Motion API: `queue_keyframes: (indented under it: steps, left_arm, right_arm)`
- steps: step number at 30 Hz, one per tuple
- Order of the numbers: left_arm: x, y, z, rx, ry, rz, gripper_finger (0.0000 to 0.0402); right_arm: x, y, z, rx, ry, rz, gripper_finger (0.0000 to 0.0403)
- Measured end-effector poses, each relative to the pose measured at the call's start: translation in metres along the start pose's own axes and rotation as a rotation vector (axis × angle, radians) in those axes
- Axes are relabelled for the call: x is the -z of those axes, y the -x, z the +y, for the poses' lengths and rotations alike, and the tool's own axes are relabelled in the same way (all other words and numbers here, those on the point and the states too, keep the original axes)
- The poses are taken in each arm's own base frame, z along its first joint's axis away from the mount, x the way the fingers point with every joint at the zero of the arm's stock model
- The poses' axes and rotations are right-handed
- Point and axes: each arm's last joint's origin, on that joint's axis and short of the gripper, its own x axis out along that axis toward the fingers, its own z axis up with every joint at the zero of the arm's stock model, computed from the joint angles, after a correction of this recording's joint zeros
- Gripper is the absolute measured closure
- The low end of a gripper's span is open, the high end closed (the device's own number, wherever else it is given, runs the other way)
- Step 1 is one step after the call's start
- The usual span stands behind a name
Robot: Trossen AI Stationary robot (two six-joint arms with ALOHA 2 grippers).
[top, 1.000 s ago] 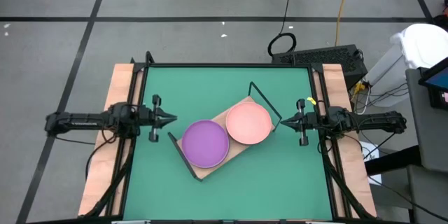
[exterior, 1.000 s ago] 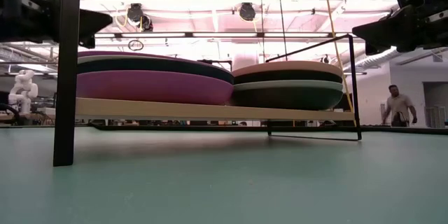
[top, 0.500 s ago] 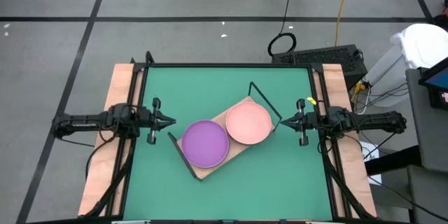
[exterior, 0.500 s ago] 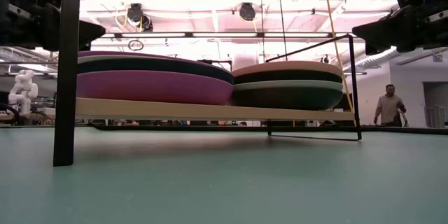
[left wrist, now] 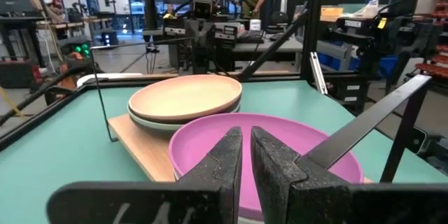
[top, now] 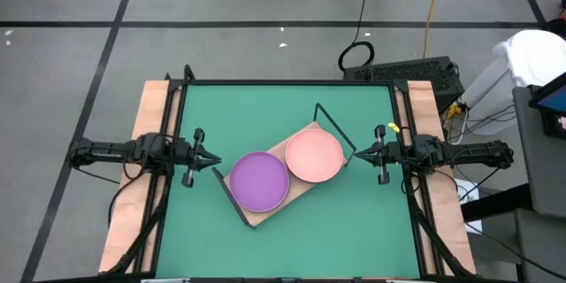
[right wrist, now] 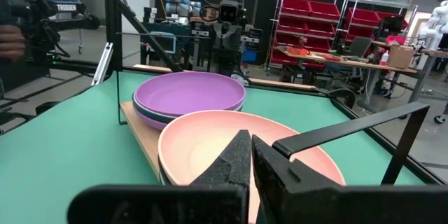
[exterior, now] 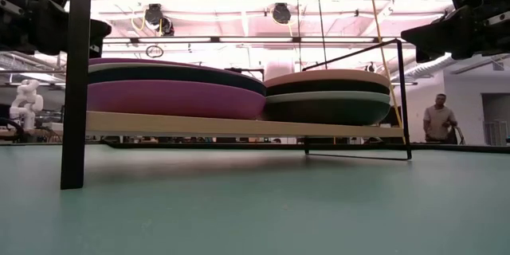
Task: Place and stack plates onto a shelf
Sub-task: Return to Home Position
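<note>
Wooden and pale, the shelf lay slantwise near the middle of the green table, its thin black wire frame rising at both ends. Two stacks of plates sat on it side by side, their rims touching or nearly so. From above, the purple plate topped the stack at the shelf's nearer-left end and the pink plate topped the one at its farther-right end. In the low view the purple-topped stack showed a dark band between purple layers, while the pink-topped stack showed a black layer, a pale mint stripe and a dark teal base. The left gripper hung above the table's left side, clear of the shelf, pointing toward the purple plate, its fingers brought together to a narrow slit and holding nothing. The right gripper hung at the table's right side, just beside the shelf's wire end near the pink plate, its fingers likewise pressed together and empty. Both arms stretched in level from opposite table edges, facing each other across the shelf. Beyond the table, a person stood in the room at the far right of the low view.
</note>
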Motion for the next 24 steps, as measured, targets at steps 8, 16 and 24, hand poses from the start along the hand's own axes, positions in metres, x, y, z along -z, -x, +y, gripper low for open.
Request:
queue_keyframes:
  steps: [8, 16, 24]
  left_arm:
    - [-0.0001, -0.0001, -0.0008, 0.008, 0.072, 0.000, 0.0362]
    - [-0.0001, -0.0001, -0.0008, 0.008, 0.073, -0.001, 0.0362]
    - [-0.0002, -0.0001, -0.0008, 0.007, 0.074, -0.002, 0.0362]
  right_arm:
    - [0.0000, 0.0000, 0.0000, 0.000, 0.000, 0.000, 0.0403]
    - [0.0000, 0.0000, 0.0000, 0.000, 0.000, 0.000, 0.0403]
    - [0.0000, 0.0000, 0.0000, 0.000, 0.000, 0.000, 0.0403]
